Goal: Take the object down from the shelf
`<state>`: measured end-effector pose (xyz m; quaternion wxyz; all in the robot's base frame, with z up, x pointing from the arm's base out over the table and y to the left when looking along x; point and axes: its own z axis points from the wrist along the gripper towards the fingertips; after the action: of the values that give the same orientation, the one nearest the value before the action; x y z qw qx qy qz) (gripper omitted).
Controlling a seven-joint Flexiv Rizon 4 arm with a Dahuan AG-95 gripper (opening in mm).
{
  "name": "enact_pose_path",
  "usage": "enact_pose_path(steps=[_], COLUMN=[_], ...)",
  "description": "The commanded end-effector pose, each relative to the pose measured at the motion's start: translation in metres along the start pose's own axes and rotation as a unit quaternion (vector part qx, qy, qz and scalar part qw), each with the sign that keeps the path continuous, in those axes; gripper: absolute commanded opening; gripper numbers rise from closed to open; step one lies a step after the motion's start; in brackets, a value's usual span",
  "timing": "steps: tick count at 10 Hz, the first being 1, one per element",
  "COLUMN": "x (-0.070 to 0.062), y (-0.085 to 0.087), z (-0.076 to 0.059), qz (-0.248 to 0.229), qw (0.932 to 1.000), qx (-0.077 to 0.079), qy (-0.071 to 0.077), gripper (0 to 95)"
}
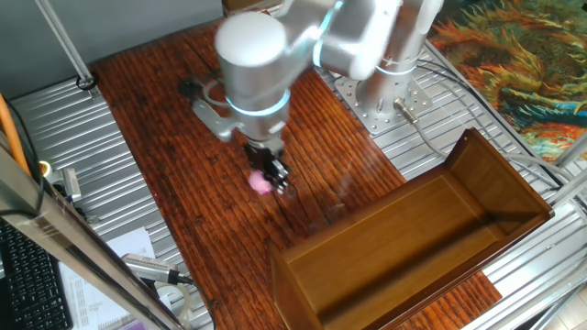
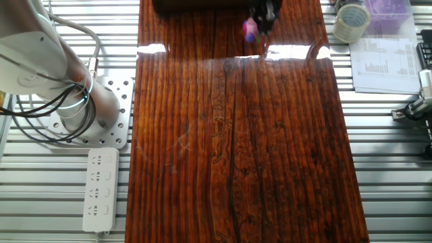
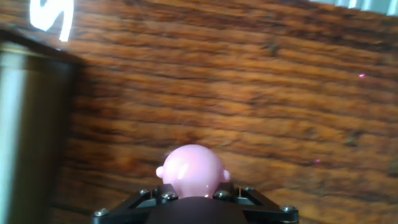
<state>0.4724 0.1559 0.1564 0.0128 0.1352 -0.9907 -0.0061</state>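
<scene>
The hand (image 1: 273, 177) pinches the pink object (image 1: 261, 182) (rounded, glossy) high over the striped table (image 1: 165, 128), well apart from the wooden shelf (image 1: 404, 243) at the table's corner

Pink object (image 1: 260, 182) off brown shelf (image 1: 404, 243)

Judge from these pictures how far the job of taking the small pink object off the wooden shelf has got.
Done: the small rounded pink object is out of the brown polished-wood open shelf. In hand: the gripper holds it over the reddish striped wooden tabletop. Left: setting it down and letting go; it does not touch the tabletop.
</scene>
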Motion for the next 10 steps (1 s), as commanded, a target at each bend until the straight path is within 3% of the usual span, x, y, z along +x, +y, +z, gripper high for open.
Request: enact_pose_path(steps=[1,2,4,6,10], x=[0.0,-0.002,-0.018,-0.018,-0.018], y=[-0.028,-0.028,0.005,0.005,0.005], z=[0.0,0.001,-0.002,-0.002,-0.002], qz=[-0.058,-0.059,-0.004,0.045,0.056], qw=[0.9983,0.9982,0.9999,0.999,0.9983], qx=[0.002,0.004,0.01,0.008,0.006], qy=[0.001,0.001,0.013,0.002,0.011], gripper=[0.0,0.0,0.0,0.0,0.0])
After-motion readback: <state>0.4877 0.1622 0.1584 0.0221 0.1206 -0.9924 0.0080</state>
